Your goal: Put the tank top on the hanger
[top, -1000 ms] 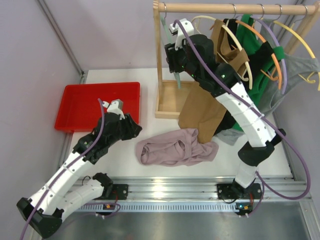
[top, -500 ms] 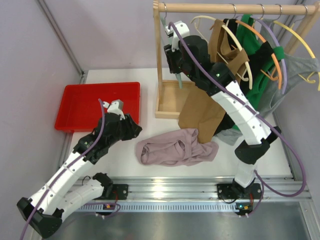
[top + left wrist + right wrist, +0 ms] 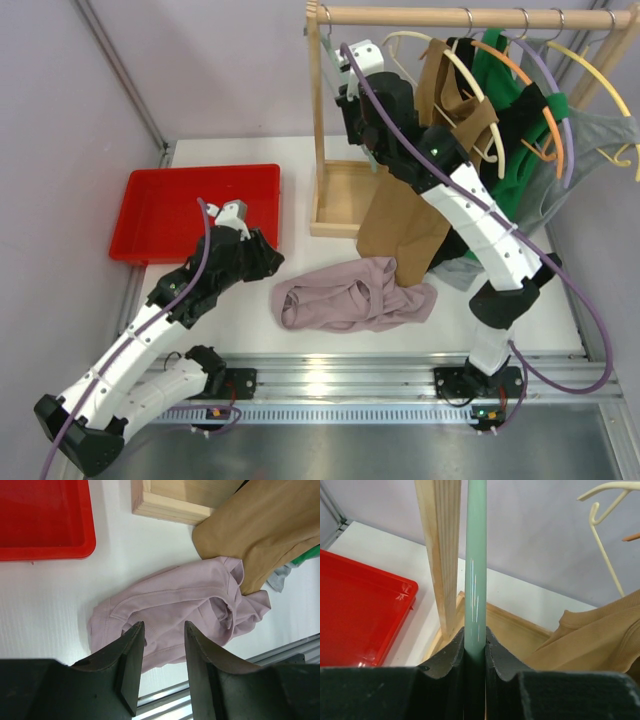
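Observation:
The pale mauve tank top [image 3: 350, 295] lies crumpled on the white table in front of the rack; it also shows in the left wrist view [image 3: 185, 605]. My left gripper [image 3: 262, 255] is open and empty just left of the tank top, its jaws [image 3: 164, 630] hovering over the top's near edge. My right gripper [image 3: 358, 95] is raised beside the rack's left post, shut on the mint-green hanger [image 3: 476, 555], whose bar runs straight up out of the jaws [image 3: 475, 632]. The hanger's upper part [image 3: 327, 55] shows thin next to the post.
A wooden clothes rack [image 3: 340, 200] stands at the back with a tan-brown tank top [image 3: 405, 225], green and grey garments and cream, orange and purple hangers. A red tray [image 3: 190, 210] sits at the back left. The table's metal front rail runs along the near edge.
My right gripper has closed beside the rack post with the hanger in it. The left arm and the tank top have not moved.

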### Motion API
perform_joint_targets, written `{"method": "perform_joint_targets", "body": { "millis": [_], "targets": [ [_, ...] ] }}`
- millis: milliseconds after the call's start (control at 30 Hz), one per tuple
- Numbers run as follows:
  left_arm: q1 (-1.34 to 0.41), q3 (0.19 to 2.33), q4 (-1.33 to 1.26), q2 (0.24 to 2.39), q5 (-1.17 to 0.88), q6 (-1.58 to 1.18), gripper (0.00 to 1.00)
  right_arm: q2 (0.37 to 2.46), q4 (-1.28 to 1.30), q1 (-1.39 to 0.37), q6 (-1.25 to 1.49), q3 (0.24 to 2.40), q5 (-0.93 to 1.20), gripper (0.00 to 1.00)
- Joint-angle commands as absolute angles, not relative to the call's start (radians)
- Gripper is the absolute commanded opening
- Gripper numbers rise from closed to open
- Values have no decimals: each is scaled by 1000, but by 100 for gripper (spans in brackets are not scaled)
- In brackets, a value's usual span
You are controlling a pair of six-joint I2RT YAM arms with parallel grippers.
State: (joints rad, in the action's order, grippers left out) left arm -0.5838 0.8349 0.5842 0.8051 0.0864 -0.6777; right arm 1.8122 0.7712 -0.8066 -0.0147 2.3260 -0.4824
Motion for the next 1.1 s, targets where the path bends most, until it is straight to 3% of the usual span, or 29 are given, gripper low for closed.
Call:
{"method": "perform_joint_targets", "body": {
  "millis": [0,1067],
  "targets": [
    [-580,825,558,805,80,-669,43,1779,726,-822,-14,2361,-535,0],
    [-580,825,528,836,54,-670,43,1523,419,-822,34,2022,-594,0]
  ]
}}
